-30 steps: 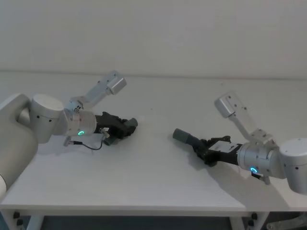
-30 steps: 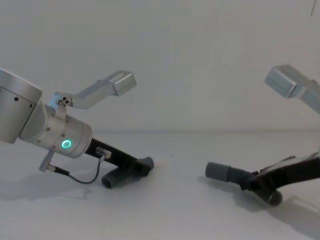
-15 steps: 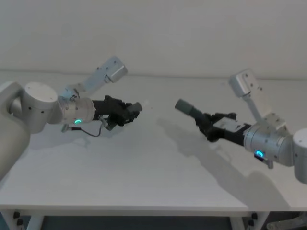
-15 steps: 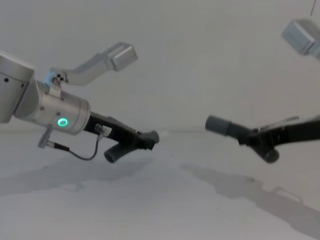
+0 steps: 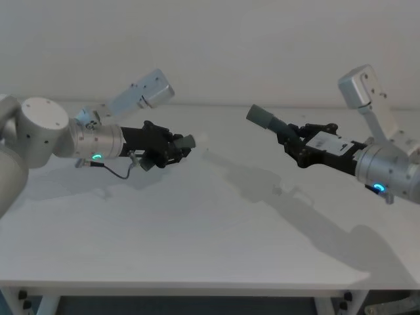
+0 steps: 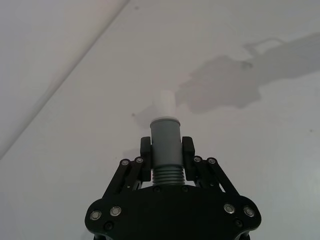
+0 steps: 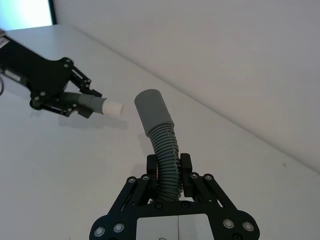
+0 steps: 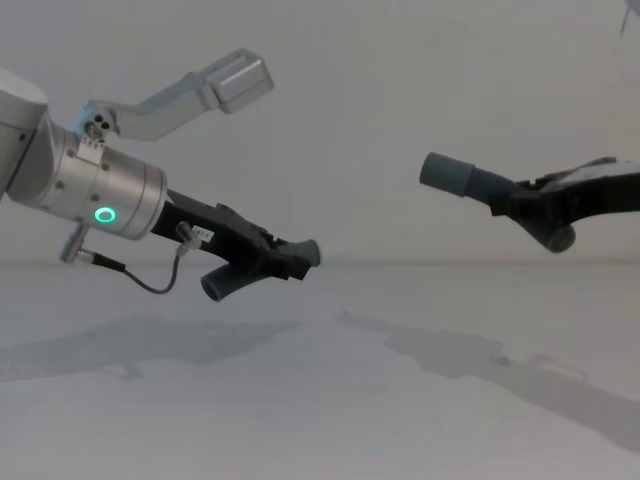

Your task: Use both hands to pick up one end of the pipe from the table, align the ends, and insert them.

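My left gripper [image 5: 172, 148] is shut on the short pipe piece [image 6: 165, 142] and holds it above the table [image 5: 197, 236]. Its collared end with the pale tip [image 6: 167, 101] points toward the right arm. My right gripper [image 5: 300, 140] is shut on the ribbed body of the longer pipe piece [image 7: 166, 150], also in the air. Its wide grey socket end [image 5: 261, 117] points left and slightly up, higher than the short piece's tip [image 8: 308, 252]. A clear gap separates the two ends. The right wrist view shows the left gripper [image 7: 82, 97] farther off, beside the socket [image 7: 152, 112].
The white table [image 8: 300, 400] carries only the arms' shadows. A plain pale wall stands behind it. The table's front edge runs along the bottom of the head view.
Both grippers have lifted their pipe pieces off the table and raised them. The right arm has risen the most, bringing the socket up and farther back.
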